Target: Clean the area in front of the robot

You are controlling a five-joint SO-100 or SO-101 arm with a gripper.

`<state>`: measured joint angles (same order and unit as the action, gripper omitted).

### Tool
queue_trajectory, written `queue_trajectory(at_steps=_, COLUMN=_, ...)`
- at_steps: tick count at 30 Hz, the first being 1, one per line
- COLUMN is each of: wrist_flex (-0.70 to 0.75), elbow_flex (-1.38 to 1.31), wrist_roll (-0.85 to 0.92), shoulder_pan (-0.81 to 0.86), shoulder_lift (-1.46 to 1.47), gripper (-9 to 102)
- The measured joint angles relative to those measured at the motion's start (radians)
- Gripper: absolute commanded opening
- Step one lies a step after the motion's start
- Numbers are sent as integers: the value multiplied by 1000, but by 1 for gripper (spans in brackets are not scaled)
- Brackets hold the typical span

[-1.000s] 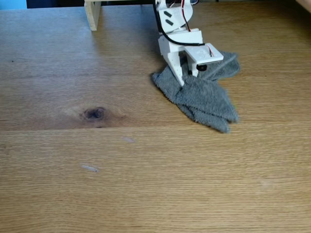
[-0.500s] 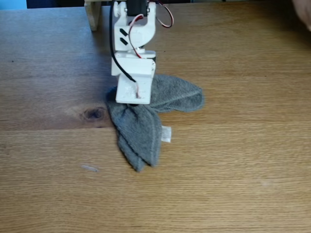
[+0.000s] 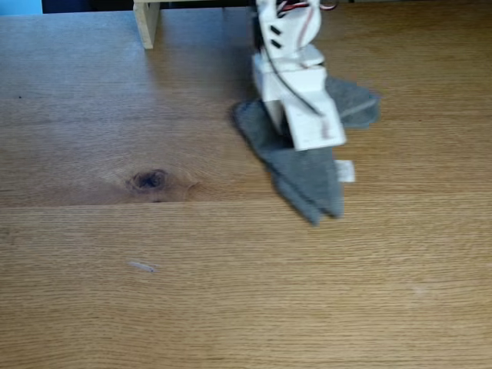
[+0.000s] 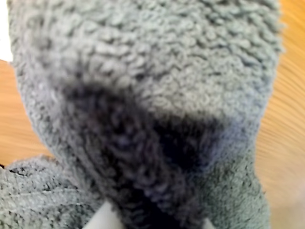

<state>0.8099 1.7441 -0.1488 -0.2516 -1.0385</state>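
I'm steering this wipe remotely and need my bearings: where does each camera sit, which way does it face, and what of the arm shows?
Fixed view: stands in front of the arm, looking down across the tabletop toward the arm; its end effector presses on the grey cloth.
Wrist view: rides on the arm, facing down at close range onto the cloth, tabletop at the edges.
Shared: cloth and tabletop.

A pale wooden post [image 3: 146, 23] stands at the far edge (daylight falls softly across the grain).
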Motion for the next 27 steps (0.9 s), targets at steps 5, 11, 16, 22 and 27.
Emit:
queue_trajectory(at_steps=5, wrist_flex=-183, elbow_flex=0, wrist_roll=20, shoulder_pan=-34, shoulder_lift=38, gripper=0)
queue_trajectory(at_steps=11, wrist_flex=-440, elbow_flex=0, wrist_roll=149, shoulder_pan=60, shoulder_lift=163, gripper=0)
queue_trajectory(at_steps=16, wrist_flex=-601, elbow_flex=-5, wrist_roll=290, shoulder_pan=206, shoulder_lift=255, gripper=0)
queue_trajectory(at_steps=22, wrist_flex=-483, elbow_flex=-28, wrist_roll=339, shoulder_pan=390, shoulder_lift=262, gripper=0)
queue_trajectory(at_steps=27, wrist_flex=-311, elbow_flex=-29, wrist_roll=308, shoulder_pan=443, shoulder_lift=216, gripper=0)
